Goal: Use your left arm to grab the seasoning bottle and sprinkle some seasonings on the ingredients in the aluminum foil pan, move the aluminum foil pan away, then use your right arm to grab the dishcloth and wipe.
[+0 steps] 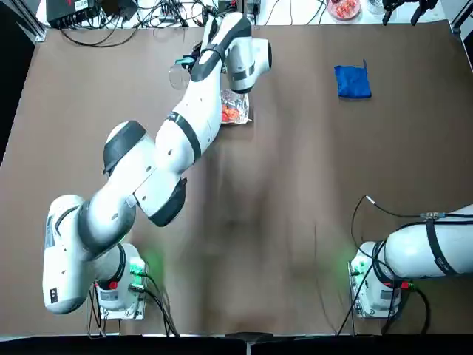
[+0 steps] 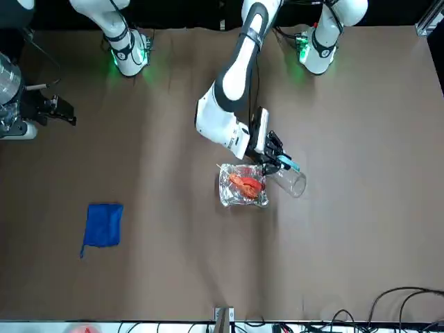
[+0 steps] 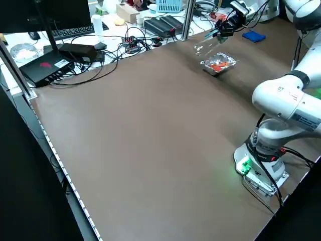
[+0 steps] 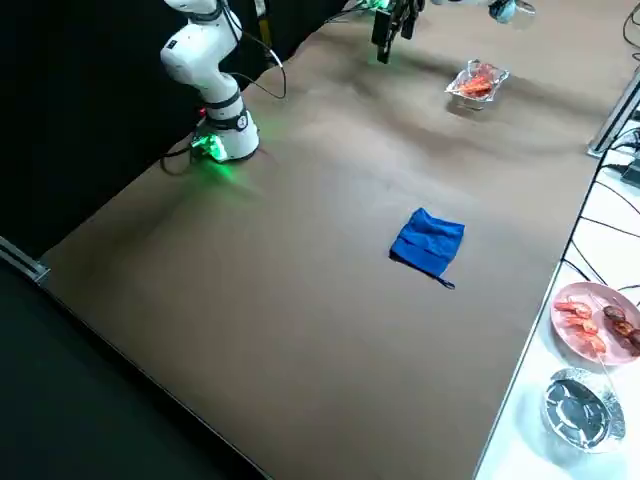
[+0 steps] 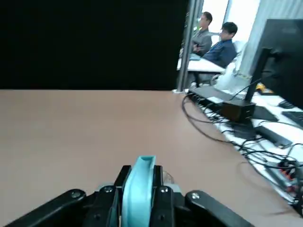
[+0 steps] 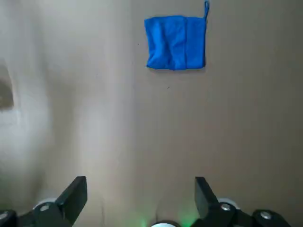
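My left gripper (image 2: 279, 161) is shut on the light-blue cap (image 5: 140, 188) of the seasoning bottle (image 2: 293, 183). The clear bottle (image 1: 177, 75) hangs almost level in the air, just off the left side of the aluminum foil pan (image 2: 242, 186). The pan (image 1: 236, 109) sits on the brown table with red-orange ingredients (image 2: 246, 184) heaped inside, partly under my left forearm in the top view. The blue dishcloth (image 1: 352, 81) lies folded at the far right, untouched. My right gripper (image 6: 137, 201) is open and empty, held back near its base with the dishcloth (image 6: 175, 42) well ahead of it.
A round dish of reddish food (image 4: 598, 320) and an empty foil dish (image 4: 582, 405) stand on the white strip beyond the table's far edge. Cables and electronics (image 3: 75, 52) line that edge. Two people (image 5: 221, 45) sit in the room behind.
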You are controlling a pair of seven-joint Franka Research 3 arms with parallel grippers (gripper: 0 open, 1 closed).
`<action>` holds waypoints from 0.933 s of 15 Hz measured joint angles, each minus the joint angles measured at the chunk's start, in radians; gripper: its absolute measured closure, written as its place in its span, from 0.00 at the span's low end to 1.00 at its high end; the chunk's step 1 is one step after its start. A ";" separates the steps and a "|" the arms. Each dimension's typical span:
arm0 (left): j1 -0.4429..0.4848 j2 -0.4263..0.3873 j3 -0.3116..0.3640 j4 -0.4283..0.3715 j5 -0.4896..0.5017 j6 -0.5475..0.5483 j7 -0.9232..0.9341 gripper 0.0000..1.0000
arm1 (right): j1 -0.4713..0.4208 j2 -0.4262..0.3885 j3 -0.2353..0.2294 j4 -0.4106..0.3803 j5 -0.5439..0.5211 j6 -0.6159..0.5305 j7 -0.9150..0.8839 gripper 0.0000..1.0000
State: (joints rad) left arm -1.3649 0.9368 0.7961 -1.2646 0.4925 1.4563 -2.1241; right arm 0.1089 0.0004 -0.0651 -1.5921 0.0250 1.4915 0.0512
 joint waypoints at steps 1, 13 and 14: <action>0.000 -0.003 0.008 0.004 -0.033 -0.012 0.000 0.77 | -0.004 0.000 0.000 0.000 0.000 0.000 0.000 0.00; 0.302 -0.315 0.055 0.013 -0.677 -0.007 0.293 0.77 | -0.022 0.000 -0.002 0.002 0.000 0.001 0.000 0.00; 0.338 -0.336 0.055 0.011 -0.733 -0.006 0.335 0.77 | -0.022 0.000 -0.002 0.002 0.000 0.001 0.000 0.00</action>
State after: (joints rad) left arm -1.0273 0.6004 0.8514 -1.2533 -0.2404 1.4508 -1.7888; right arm 0.0872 0.0004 -0.0667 -1.5896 0.0250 1.4922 0.0512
